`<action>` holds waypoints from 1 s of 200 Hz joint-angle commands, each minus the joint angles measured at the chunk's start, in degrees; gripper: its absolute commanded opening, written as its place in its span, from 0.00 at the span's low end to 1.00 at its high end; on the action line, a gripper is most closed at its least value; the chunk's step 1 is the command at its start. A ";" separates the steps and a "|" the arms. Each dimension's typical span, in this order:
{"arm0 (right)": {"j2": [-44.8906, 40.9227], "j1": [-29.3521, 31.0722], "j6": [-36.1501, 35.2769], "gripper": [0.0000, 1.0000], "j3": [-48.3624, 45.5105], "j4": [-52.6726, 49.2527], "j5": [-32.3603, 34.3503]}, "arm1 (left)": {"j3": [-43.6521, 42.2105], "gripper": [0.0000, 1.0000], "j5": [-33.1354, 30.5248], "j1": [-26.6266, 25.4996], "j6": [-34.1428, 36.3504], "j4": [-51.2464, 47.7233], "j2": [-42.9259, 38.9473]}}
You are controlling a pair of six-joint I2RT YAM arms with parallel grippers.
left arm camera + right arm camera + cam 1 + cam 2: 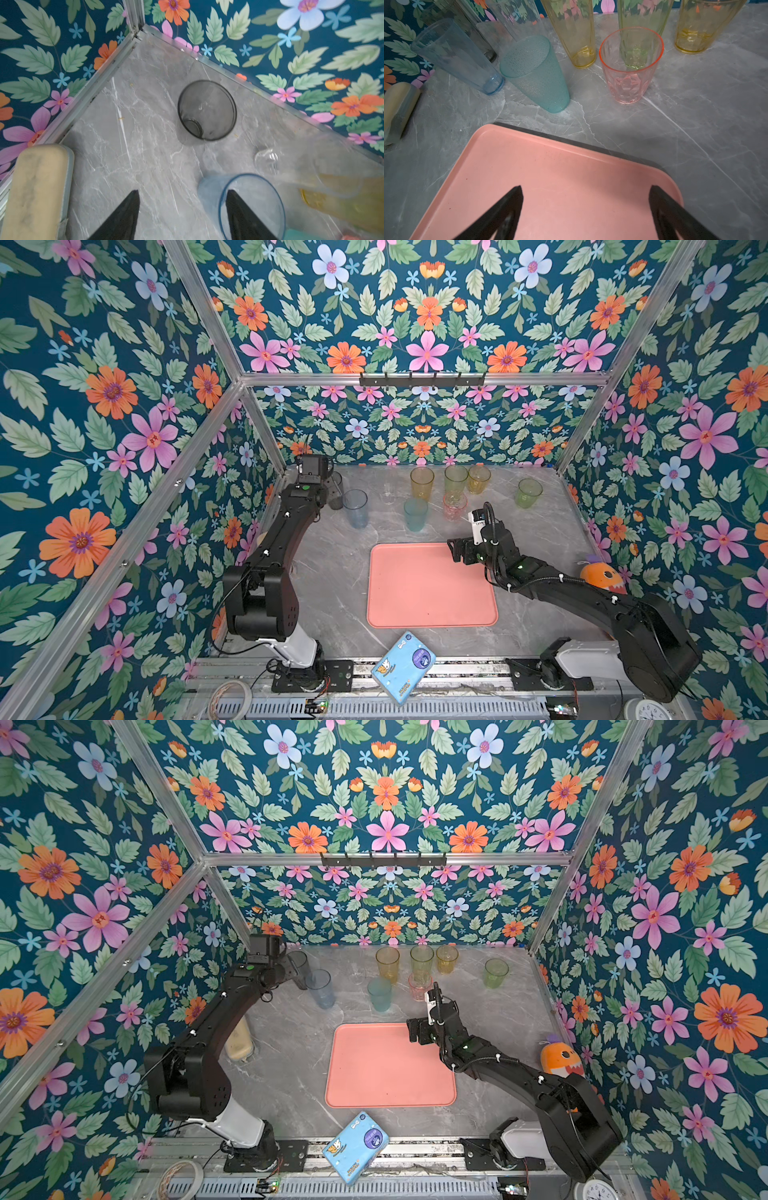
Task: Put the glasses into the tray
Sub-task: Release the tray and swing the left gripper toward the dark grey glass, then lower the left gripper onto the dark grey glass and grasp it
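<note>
Beyond the left pincer (181,192), wide and empty, the smoky grey glass (207,110), upright.

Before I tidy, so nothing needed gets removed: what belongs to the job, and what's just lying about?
Job: salmon-pink tray, smoky grey tumbler, pale blue tumbler, clear tumbler, teal tumbler, pink tumbler, orange-yellow tumbler, yellow-green tumbler, amber tumbler, green tumbler.
Lying about: blue cartoon packet, orange plush toy, tape roll, clock, cream-coloured object.

Black jointed arms (274,539), white bases (291,649), looped cables (493,514)
</note>
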 commanded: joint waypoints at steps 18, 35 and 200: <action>0.82 0.05 -0.50 0.96 0.94 1.33 0.44 | 7.94 0.68 3.25 3.68 1.15 -1.41 8.22; 1.13 0.00 -0.40 0.96 1.35 0.68 0.26 | 11.09 0.66 4.65 4.50 1.58 -2.04 11.80; 3.22 0.06 -0.80 0.96 2.73 -0.49 0.92 | 24.39 0.36 8.37 6.44 4.04 -9.21 25.93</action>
